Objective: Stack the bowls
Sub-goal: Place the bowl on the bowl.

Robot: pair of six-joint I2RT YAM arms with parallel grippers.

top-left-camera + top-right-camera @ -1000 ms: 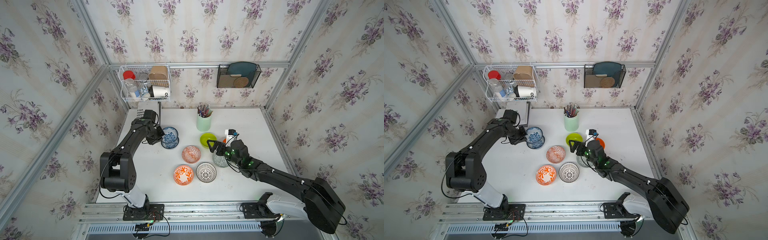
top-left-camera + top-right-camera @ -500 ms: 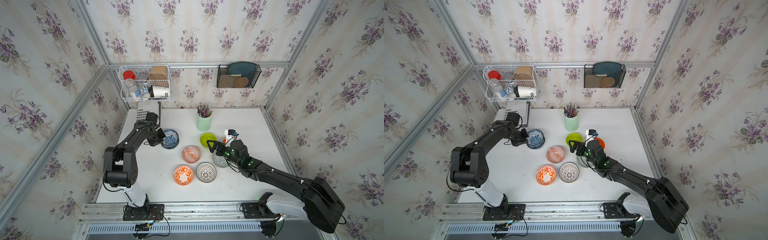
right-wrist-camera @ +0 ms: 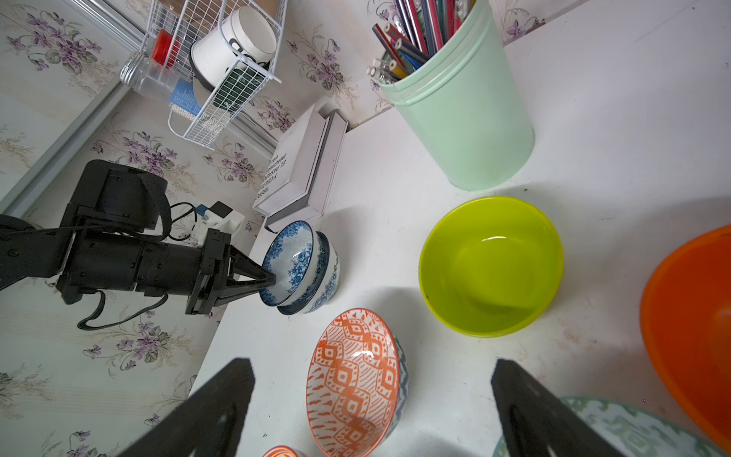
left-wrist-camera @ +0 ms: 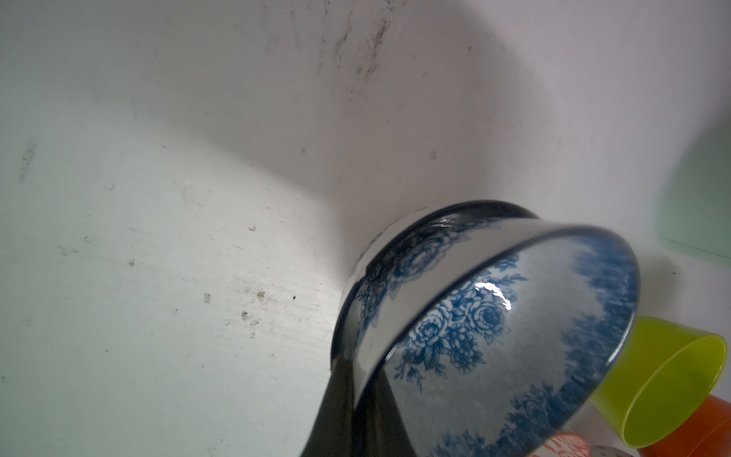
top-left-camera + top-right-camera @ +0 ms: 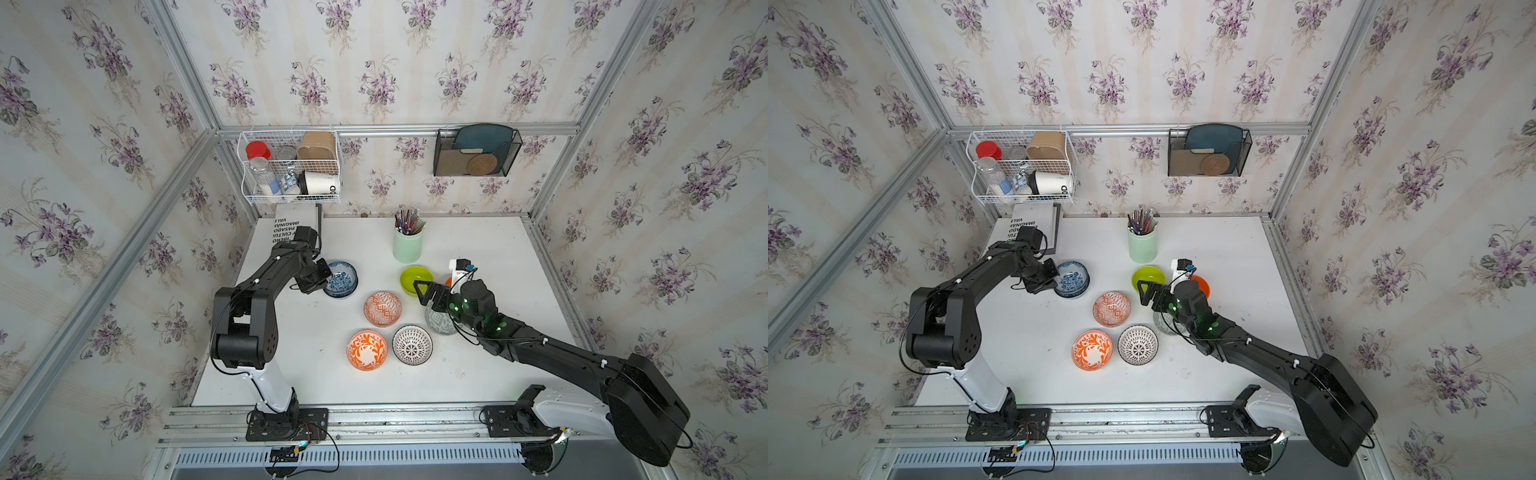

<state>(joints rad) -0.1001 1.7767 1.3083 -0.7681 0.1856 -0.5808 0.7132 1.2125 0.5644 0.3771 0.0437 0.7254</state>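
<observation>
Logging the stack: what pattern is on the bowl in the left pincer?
Blue flowers on white; the bowl shows best in the left wrist view.

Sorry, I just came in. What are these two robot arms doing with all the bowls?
The two arms are stacking bowls. The left end effector is shut on the rim of the upper blue floral bowl, which sits inside the lower blue floral bowl. The right end effector hovers open and empty near the lime green bowl. That bowl, the two orange-white patterned bowls, the black-white bowl, the grey-green bowl and the plain orange bowl are not stacked yet.
</observation>
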